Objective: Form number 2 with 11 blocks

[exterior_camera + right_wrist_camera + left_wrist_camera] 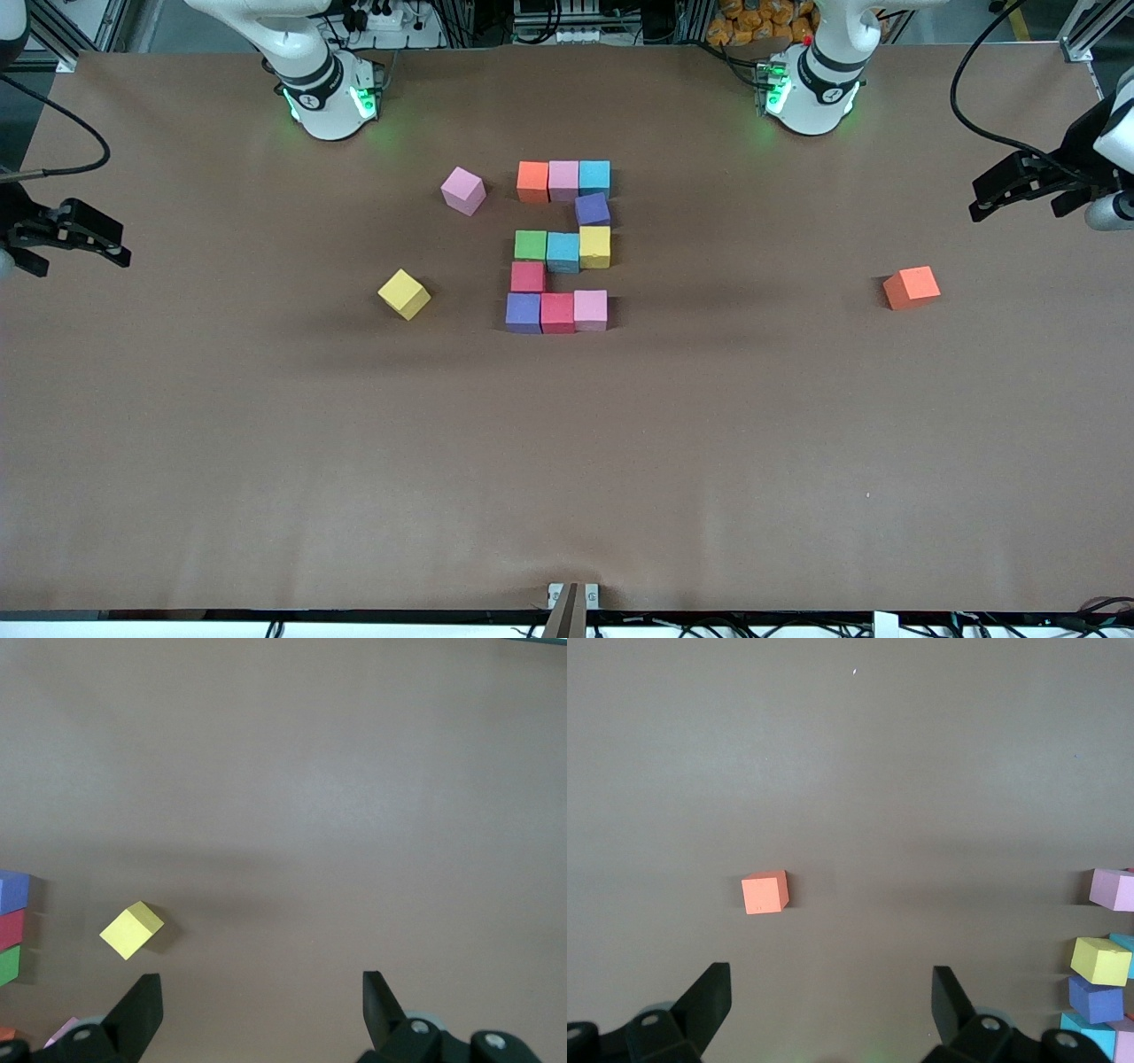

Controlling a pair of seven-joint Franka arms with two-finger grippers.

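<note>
The number 2 (562, 247) lies in the middle of the table, made of many-coloured blocks: orange, pink and light blue in the row nearest the bases, then purple, then green, light blue and yellow, then red, then purple, red and pink. Three loose blocks lie apart from it: a pink block (463, 190), a yellow block (404, 293) and an orange block (911, 287). My left gripper (979, 199) is open and empty over the left arm's end of the table; the orange block also shows in its wrist view (765, 892). My right gripper (117, 245) is open and empty over the right arm's end; the yellow block also shows in its wrist view (131, 929).
The brown table (567, 461) bears nothing else. The two arm bases (330, 93) (811, 89) stand along its edge farthest from the front camera. Parts of the digit show at the edge of each wrist view (1100, 960) (10, 928).
</note>
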